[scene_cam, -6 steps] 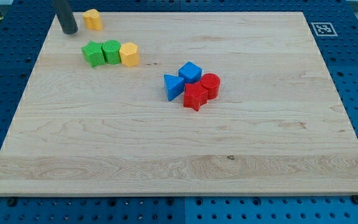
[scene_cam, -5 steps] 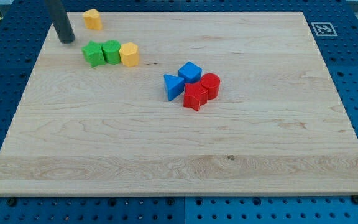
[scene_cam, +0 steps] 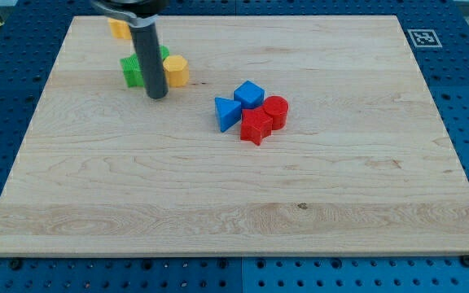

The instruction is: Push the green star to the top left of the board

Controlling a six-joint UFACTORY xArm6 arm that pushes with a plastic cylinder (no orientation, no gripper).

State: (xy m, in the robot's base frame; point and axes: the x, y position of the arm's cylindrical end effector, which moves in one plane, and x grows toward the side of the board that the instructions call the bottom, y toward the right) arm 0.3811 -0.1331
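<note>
The green star [scene_cam: 129,72] lies near the board's top left, partly hidden by my rod. A second green block [scene_cam: 164,54] shows only as a sliver behind the rod. A yellow block [scene_cam: 177,71] sits just to their right. My tip [scene_cam: 156,96] rests on the board just below this row, below the hidden green block and to the lower right of the green star. I cannot tell whether it touches any block.
Another yellow block [scene_cam: 118,29] sits at the top left, partly hidden by the arm. A blue triangle [scene_cam: 227,114], blue cube [scene_cam: 250,94], red cylinder [scene_cam: 276,111] and red star [scene_cam: 256,127] cluster mid-board. A printed marker [scene_cam: 423,37] sits at the top right corner.
My tip has moved from the left of the green star, near the top left corner, rightward and down to just below the green and yellow row. The blocks in that row have shifted slightly rightward.
</note>
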